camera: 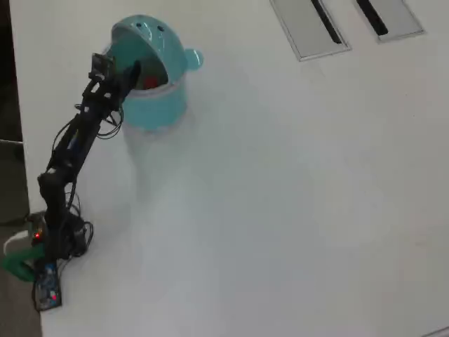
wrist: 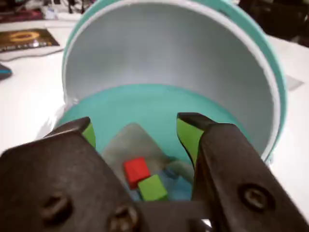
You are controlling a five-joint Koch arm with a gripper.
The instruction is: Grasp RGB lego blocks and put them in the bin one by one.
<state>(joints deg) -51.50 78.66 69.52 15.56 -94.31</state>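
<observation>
Claw (wrist: 140, 130) part open and empty over the open bin (wrist: 145, 104), lid tipped back for access; red block (wrist: 135, 170), green block (wrist: 152, 187), a bluish one beside, down inside on the bottom

No text, number or brand can be read in either view. In the wrist view, a dark card (wrist: 26, 39) lying on the worktop (wrist: 29, 92), up and to the left of the bin (wrist: 270, 72), bears an orange-gold ring-shaped mark, too blurred to make out any lettering.
</observation>
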